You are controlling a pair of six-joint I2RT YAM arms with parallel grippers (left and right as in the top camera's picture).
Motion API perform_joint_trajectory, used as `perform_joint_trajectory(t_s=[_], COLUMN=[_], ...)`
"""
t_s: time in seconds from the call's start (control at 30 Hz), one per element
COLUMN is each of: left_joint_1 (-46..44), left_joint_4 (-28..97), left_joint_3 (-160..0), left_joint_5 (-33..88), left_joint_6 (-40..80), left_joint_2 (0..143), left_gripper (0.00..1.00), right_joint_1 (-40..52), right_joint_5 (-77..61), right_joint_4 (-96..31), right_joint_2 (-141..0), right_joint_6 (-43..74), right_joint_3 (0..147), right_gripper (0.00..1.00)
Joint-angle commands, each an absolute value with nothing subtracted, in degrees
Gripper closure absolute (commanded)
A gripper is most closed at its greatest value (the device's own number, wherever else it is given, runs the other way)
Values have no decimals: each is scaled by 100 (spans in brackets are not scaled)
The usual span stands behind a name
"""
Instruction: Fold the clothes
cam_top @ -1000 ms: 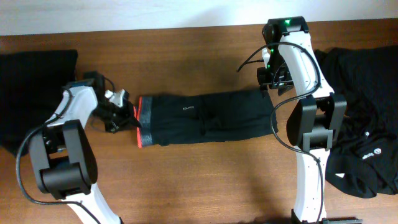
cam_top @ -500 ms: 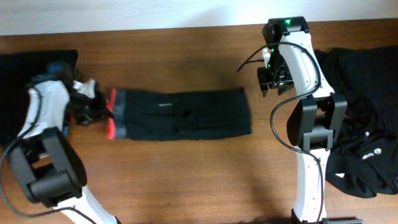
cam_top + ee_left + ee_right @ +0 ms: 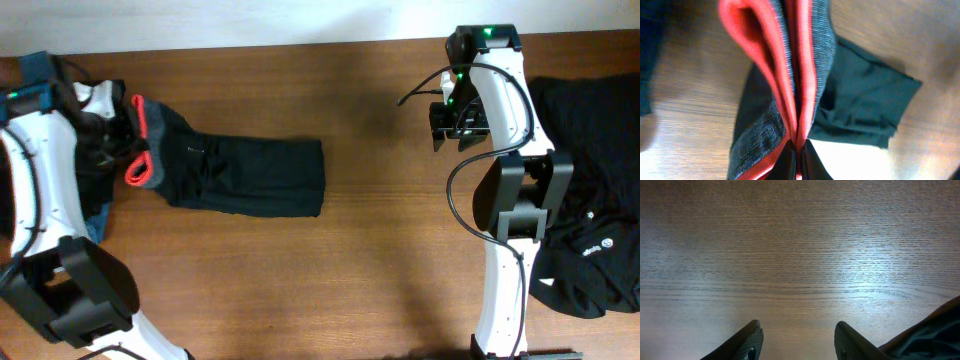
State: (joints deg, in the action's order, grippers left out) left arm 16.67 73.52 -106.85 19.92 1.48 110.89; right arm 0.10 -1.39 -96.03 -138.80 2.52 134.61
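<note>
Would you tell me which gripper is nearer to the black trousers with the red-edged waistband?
Left. The left gripper is shut on the waistband of the trousers, at the left side of the table. The right gripper hangs open over bare wood, well off to their right.

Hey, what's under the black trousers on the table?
Only bare wooden table shows around the trousers. Anything beneath their flat folded part is covered by the fabric. At one end, the left gripper pinches the red-edged waistband.

Brown wood-grain table point(image 3: 380, 270), pale wall point(image 3: 250, 20) behind, soft glare
</note>
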Motion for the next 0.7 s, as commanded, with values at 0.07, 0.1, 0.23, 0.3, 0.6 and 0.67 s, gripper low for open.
perform_joint_trajectory(t_s=[0.07,0.1,0.23,0.3,0.6,0.67], left_joint_1=[746,609,69,-261,-1540,-1747], left_joint_4=[7417,7384,7074,6960,6768,6766], left_joint_3=[-10860,-10860,-10860,-10860,-10860,-10860], left_joint_5=[2167,2163,2165,2163,1361,1293], left_joint_6=[86,128,534,648,947,961], left_joint_2=[10980,10980,10980,10980,10982,10982], left_gripper=[100,100,100,99,99,99], right_joint_1=[40,40,40,40,67,91], right_joint_5=[-193,-193,-193,-193,-255,-257], right_joint_4=[-9666,-9668,-9668,-9668,-9673,-9671], right_joint_2=[-13642,-13642,-13642,-13642,-13642,-13642], right_joint_6=[196,196,196,196,196,196], right_joint_3=[13596,13596,13596,13596,13596,13596], right_gripper=[49,49,48,48,48,48])
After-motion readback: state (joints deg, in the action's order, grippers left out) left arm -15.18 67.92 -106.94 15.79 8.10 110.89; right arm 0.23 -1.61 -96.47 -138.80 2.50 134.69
